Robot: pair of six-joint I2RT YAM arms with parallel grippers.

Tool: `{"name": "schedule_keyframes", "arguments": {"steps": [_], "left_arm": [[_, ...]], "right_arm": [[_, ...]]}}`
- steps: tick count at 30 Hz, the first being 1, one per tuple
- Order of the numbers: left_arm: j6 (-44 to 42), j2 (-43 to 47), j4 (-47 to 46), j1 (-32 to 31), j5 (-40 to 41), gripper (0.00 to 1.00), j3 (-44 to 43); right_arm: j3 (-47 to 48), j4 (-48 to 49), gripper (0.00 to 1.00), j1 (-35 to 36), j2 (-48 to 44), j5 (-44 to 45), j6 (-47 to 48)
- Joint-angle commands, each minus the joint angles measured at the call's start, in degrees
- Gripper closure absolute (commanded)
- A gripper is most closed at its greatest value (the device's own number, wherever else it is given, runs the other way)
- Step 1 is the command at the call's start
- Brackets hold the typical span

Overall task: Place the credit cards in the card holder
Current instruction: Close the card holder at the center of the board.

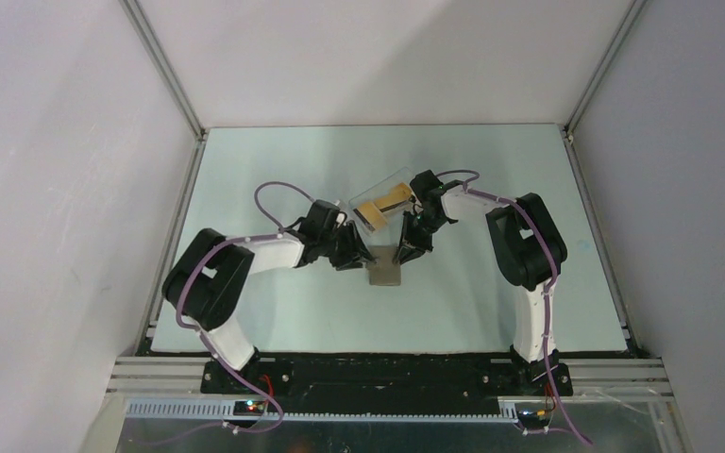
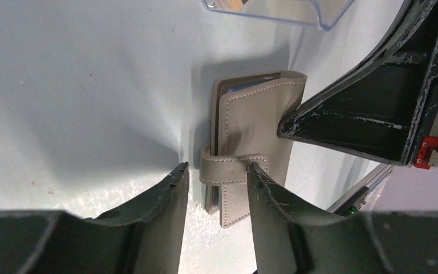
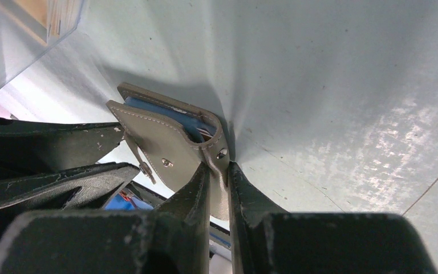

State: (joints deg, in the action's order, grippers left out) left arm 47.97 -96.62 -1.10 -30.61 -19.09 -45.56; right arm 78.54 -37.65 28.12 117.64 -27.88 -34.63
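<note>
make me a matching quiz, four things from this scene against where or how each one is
1 card holder
2 clear box
3 left gripper
4 right gripper

a holds orange cards
b clamped on the holder's edge
c jaws apart, either side of the strap
d grey-taupe, between both grippers

Pairs: 1-d, 2-a, 3-c, 4-b

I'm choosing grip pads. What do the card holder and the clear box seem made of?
The card holder: leather or imitation, cannot tell which; taupe, soft sheen, stitched seams, metal snap studs. The clear box: apparently rigid transparent plastic, glossy; orange cards show through it.
</note>
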Motion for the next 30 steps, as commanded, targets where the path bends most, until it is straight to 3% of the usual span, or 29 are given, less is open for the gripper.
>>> {"name": "schedule_keyframes", "arguments": {"steps": [1, 30], "left_arm": [[-1.5, -1.6, -0.1, -0.2, -0.3, 0.54, -2.4], [-1.3, -5.9, 2.9, -4.4, 4.0, 0.62, -4.7]], "right_arm": [[0.0, 0.5, 0.86, 0.8, 2.4, 1.8, 0.4], [-0.7, 0.3, 0.85, 1.5, 2.2, 1.4, 0.4]]}}
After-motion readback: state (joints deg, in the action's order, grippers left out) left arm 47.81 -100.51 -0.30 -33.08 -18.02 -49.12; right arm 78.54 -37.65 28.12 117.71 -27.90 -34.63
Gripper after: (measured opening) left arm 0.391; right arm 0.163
